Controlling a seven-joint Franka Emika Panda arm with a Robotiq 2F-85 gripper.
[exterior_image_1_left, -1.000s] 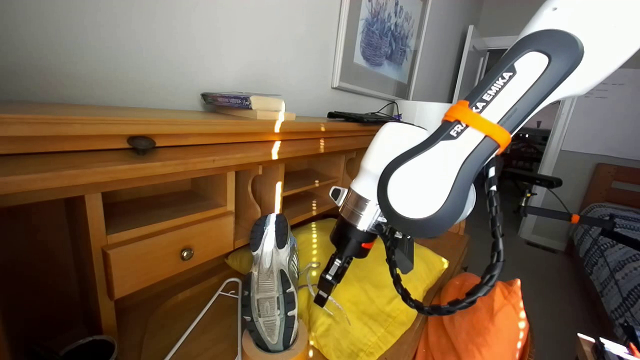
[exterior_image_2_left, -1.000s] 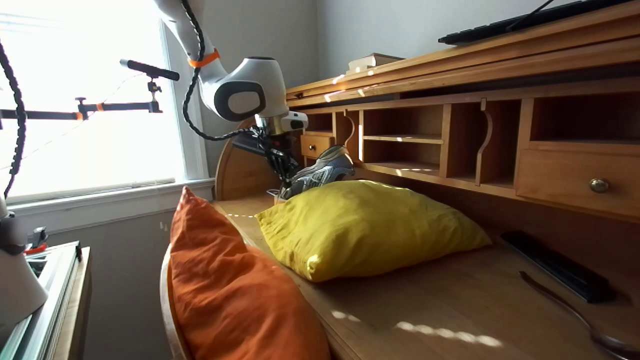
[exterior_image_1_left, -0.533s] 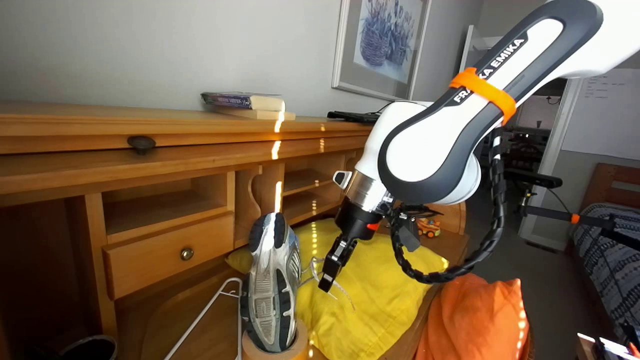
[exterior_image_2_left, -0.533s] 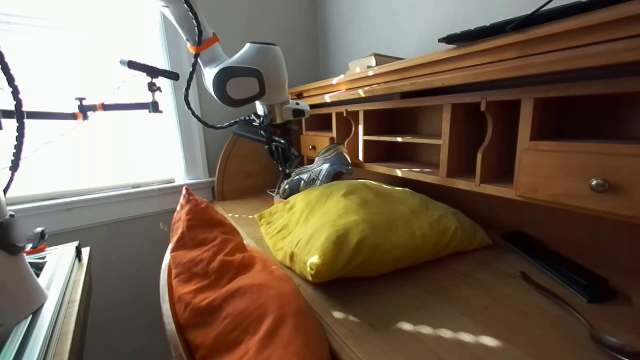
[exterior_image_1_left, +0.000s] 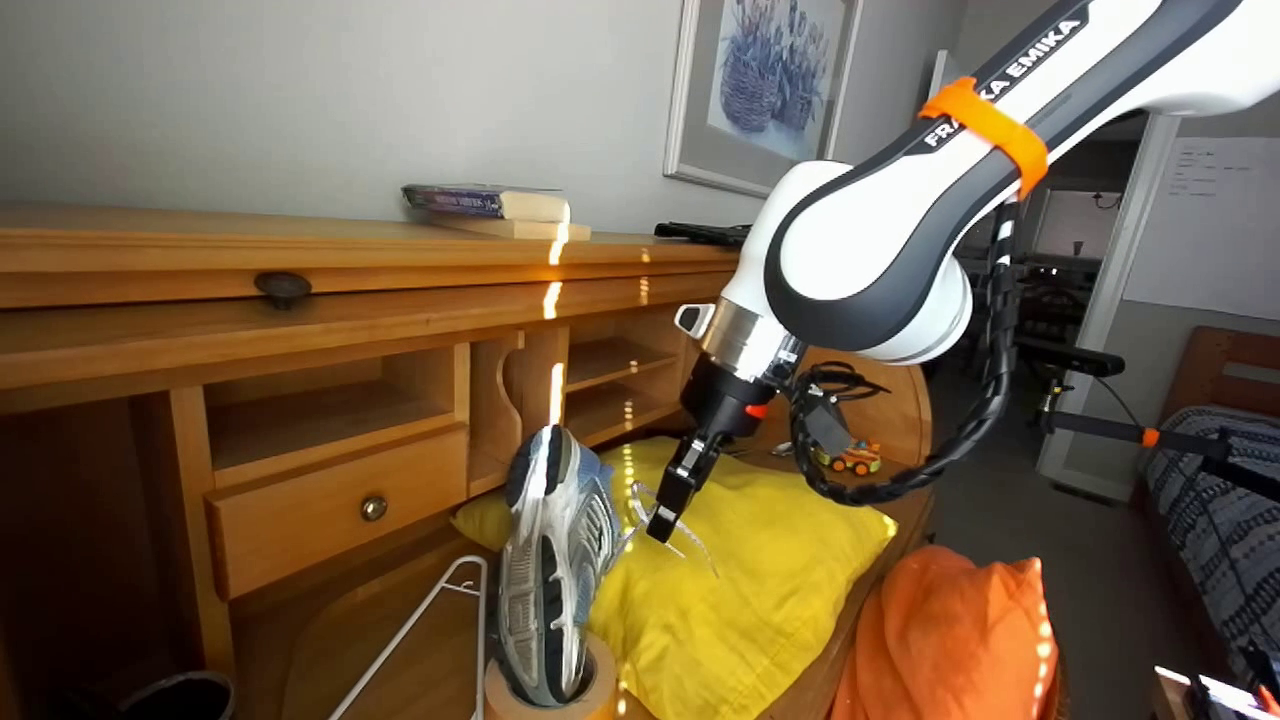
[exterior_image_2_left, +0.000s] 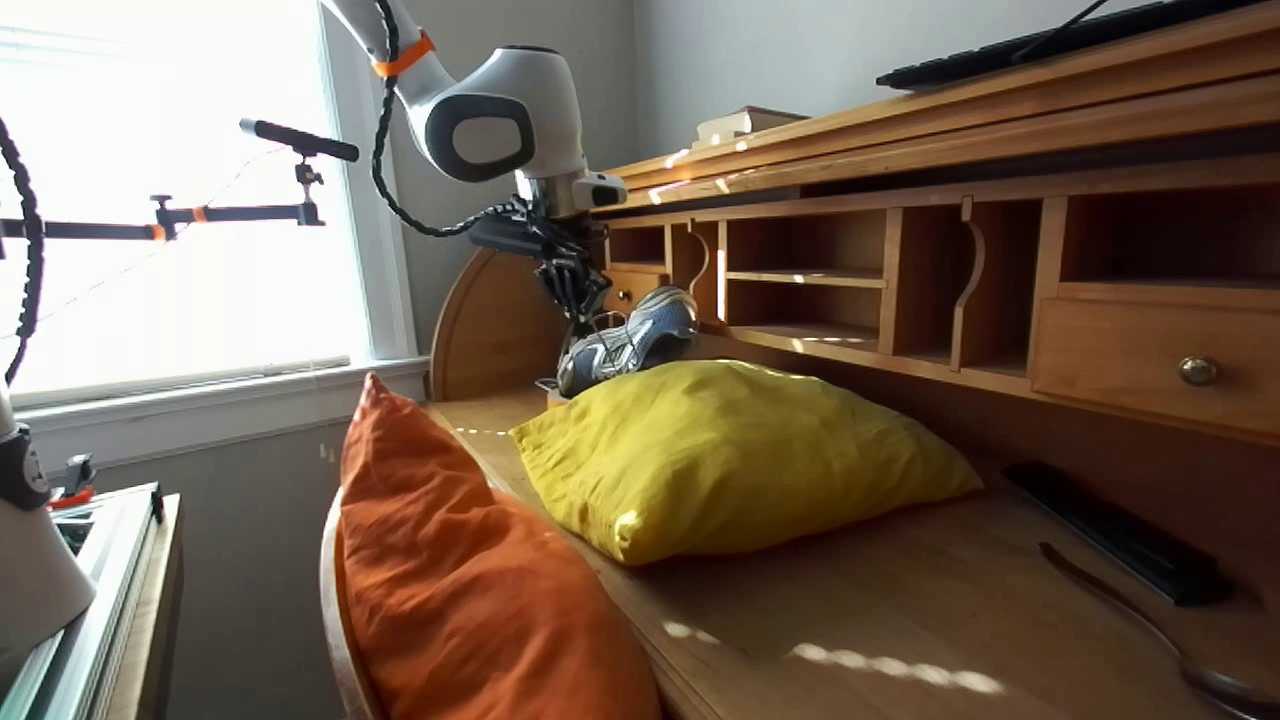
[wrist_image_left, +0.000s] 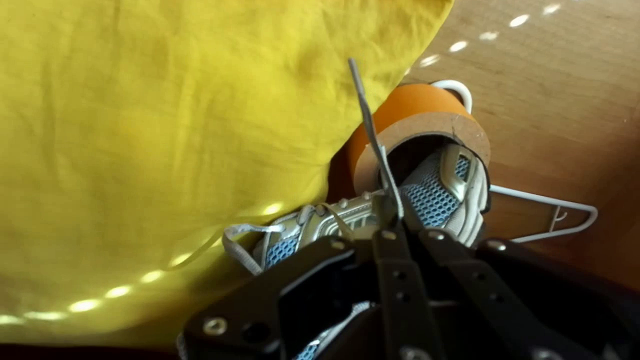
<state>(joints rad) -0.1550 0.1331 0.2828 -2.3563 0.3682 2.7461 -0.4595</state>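
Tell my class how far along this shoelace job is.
Looks done: the hand is shut on a shoelace. Under way: gripping that shoelace, its loose end jutting beyond the grip in the wrist view. Left, probably: letting go, as the grip is closed, and perhaps lifting out the shoe, whose lower end sits inside the tape roll.

The shoelace (wrist_image_left: 369, 120) looks matt cloth; the shoe (exterior_image_1_left: 557, 565) has rough mesh; the pillow (exterior_image_2_left: 740, 460) is wrinkled cloth; the desk (exterior_image_2_left: 900, 600) is smooth wood.
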